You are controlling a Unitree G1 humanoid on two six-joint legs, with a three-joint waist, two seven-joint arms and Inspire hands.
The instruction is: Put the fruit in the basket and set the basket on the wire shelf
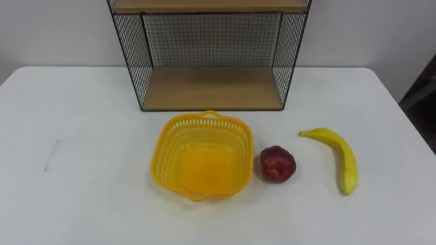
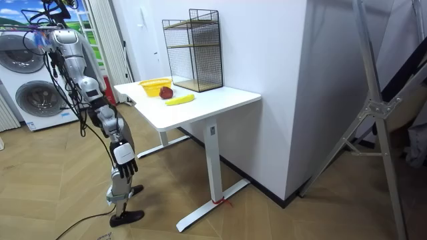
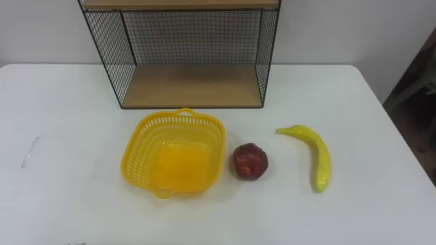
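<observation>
Yellow basket (image 1: 158, 160) stands empty on the desk (image 1: 82, 136) before the wire shelf (image 1: 211, 41), red apple (image 1: 277, 164) just beside it, banana (image 1: 344, 160) further right. One hand (image 2: 124, 162) of mine hangs low, open. Risk: a nudged apple may roll.

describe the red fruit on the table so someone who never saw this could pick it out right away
On the white table, in front of the wire shelf, sits a yellow basket. Just to its right lies the apple, between the basket and a banana. It is the one round, dark red thing; both neighbours are yellow.
</observation>
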